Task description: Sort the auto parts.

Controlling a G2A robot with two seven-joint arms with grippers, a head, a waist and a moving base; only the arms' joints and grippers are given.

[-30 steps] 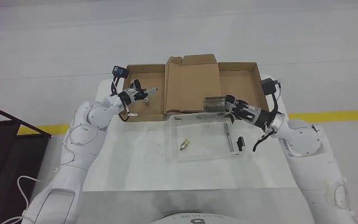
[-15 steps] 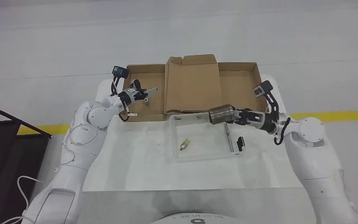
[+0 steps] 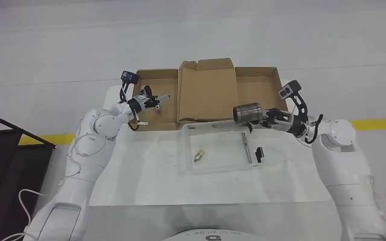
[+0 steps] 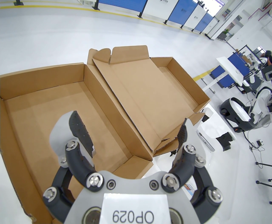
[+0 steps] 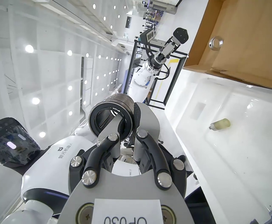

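Since before, the metal roller (image 3: 247,112) has moved toward the right box (image 3: 265,78). Top view: the right jaws hold it on its side, its long way running across the white tabletop (image 3: 151,169), free end pointing left. Left wrist view: the left jaws are wide above the left box (image 4: 42,110), with blue screens (image 4: 180,12) behind. Right wrist view: one finger (image 5: 110,128) is inside the roller.

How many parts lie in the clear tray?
3: a small brass piece at left, a metal rod at right, a black piece beside the rod; far corner partly covered.
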